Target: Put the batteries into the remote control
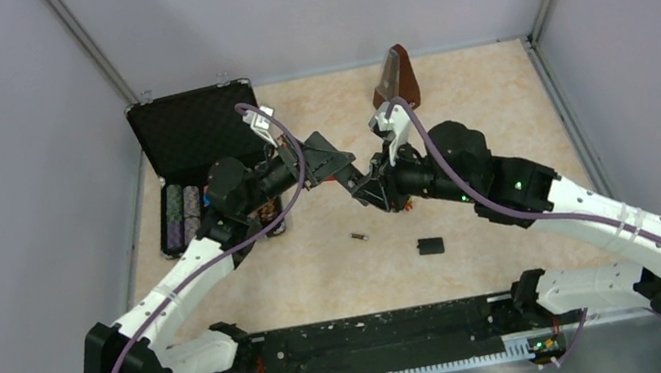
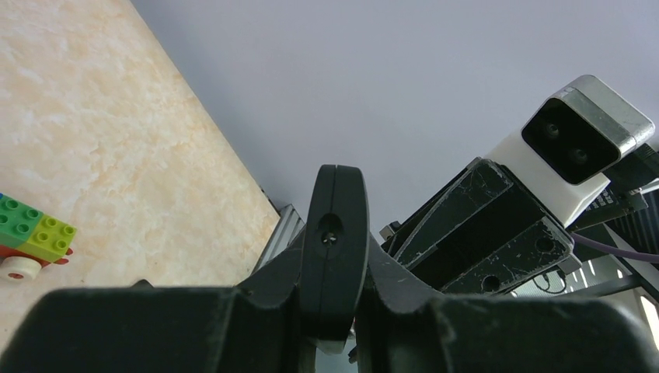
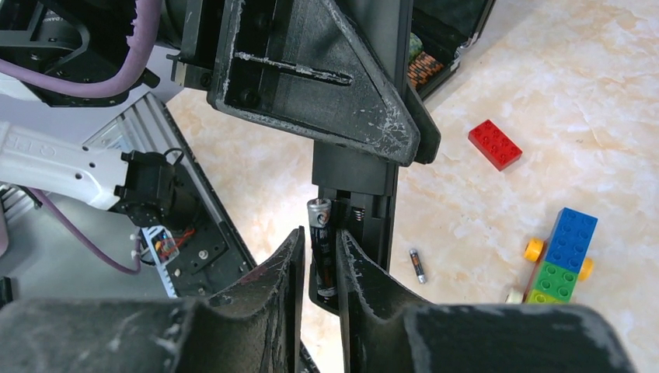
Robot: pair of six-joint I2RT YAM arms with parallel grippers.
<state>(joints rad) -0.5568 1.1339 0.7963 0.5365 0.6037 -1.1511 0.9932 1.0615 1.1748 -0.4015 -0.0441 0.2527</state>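
The remote control [image 2: 334, 225] is seen end-on in the left wrist view, clamped edgewise between the closed fingers of the left gripper [image 2: 334, 311]. In the right wrist view its open bay is turned toward the right gripper [image 3: 320, 245]. A battery [image 3: 318, 217] is lodged there, lengthwise along the remote and closely flanked by both fingertips; whether it is pinched or released cannot be told. In the top view both arms are reached inward, wrists meeting above mid-table. The second battery [image 1: 359, 236] is found on the table [image 1: 498, 118] just nearward, judged closer to the right arm.
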